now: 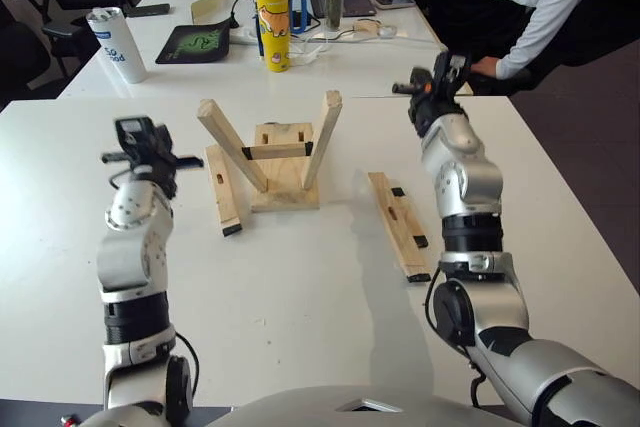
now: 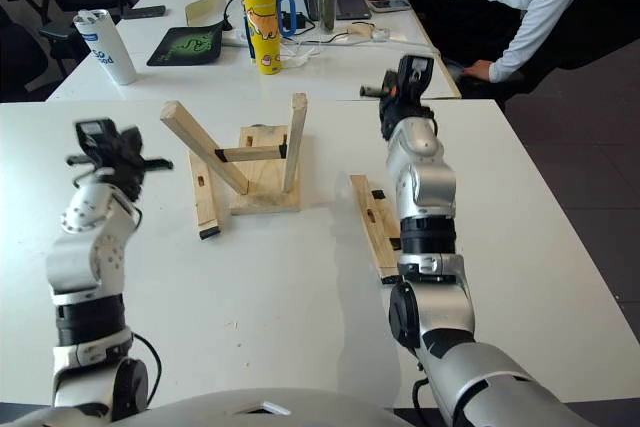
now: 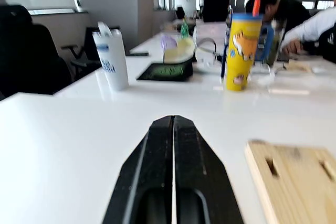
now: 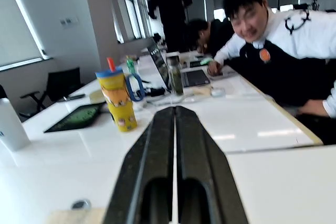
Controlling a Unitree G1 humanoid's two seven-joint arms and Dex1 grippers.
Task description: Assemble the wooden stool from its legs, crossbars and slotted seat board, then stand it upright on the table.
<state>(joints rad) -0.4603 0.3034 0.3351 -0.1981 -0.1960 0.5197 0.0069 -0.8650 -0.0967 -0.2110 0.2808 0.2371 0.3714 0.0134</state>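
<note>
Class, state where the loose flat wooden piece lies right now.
In the head views, the loose wooden piece lies flat on the white table, right of the part-built stool and just left of the robot's right forearm.

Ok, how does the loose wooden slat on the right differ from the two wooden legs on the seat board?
The loose pale wooden slat lies flat on the white table; the two pale wooden legs stand up from the flat seat board, splaying apart. The slat lies clear of the stool; the legs are linked by a short crossbar. Both are the same light wood.
</note>
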